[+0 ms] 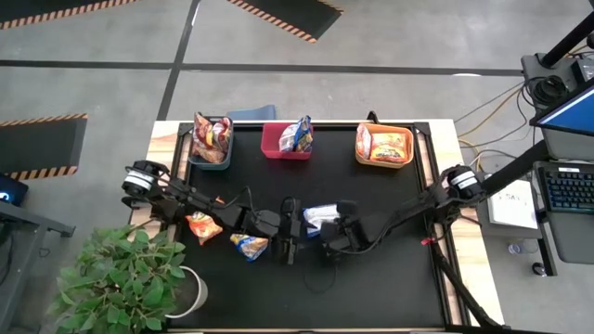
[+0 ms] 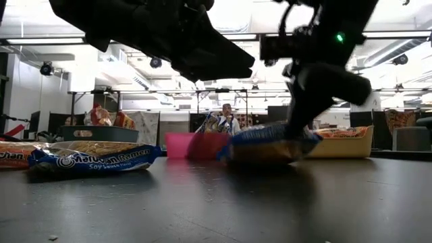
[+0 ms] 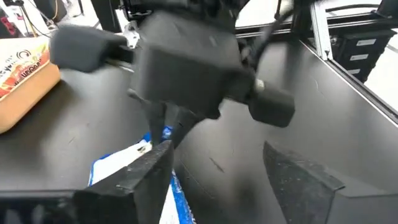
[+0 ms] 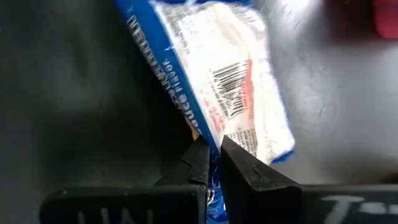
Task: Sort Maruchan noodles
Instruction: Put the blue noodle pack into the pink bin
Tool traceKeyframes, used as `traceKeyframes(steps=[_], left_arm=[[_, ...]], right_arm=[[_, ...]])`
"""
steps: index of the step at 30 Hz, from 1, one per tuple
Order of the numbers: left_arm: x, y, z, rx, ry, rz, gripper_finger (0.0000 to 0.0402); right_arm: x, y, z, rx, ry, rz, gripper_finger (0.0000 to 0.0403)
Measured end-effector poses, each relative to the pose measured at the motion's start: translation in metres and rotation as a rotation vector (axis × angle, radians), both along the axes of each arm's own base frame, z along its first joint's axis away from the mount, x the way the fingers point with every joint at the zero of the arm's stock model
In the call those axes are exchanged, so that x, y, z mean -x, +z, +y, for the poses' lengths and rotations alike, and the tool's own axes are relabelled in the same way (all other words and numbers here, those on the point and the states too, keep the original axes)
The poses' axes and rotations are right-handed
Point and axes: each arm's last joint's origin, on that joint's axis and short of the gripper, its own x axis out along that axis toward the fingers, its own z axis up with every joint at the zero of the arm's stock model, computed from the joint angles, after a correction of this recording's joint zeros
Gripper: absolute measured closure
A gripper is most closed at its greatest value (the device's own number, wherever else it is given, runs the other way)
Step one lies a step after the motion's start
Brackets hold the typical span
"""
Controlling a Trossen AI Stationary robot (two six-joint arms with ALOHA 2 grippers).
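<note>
Black matting covers the table [image 1: 390, 278]; at its middle the right gripper [image 4: 212, 163] is clenched on the blue-and-white noodle packet [image 4: 230, 93], whose long axis runs straight ahead of it. Just beside, the left gripper [image 3: 217, 180] hangs released.

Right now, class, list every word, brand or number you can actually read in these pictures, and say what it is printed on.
"Ramen" and "Soy Sauce Flavor": blue packet lying on the table, low view; the brand word before them is only partly legible.
Barcode and blue lettering on the white-and-blue packet pinched by the right gripper: too blurred to read.
Packets in the orange bin: too small.
</note>
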Motion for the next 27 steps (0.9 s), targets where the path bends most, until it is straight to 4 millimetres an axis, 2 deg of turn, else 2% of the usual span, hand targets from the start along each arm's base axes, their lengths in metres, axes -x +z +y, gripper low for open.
traceKeyframes(steps=[5,11,17,22,27], left_arm=[[-0.001,-0.006,0.0,-0.028,-0.009,0.01,0.0133],[-0.009,-0.016,0.001,-0.05,0.034,-0.018,0.0122],[-0.018,-0.032,0.006,-0.092,0.182,0.024,0.0123],[-0.024,-0.038,0.01,-0.07,0.267,0.05,0.0128],[-0.024,-0.039,0.013,-0.03,0.289,0.053,0.0171]], right_arm=[[-0.002,0.02,-0.009,-0.034,-0.024,-0.061,0.0391],[-0.004,0.035,-0.022,-0.125,-0.043,-0.112,0.0391],[-0.009,0.041,-0.031,-0.222,-0.046,-0.147,0.0391],[-0.01,0.044,-0.035,-0.224,-0.041,-0.159,0.0391],[-0.008,0.051,-0.036,-0.211,-0.001,-0.175,0.039]])
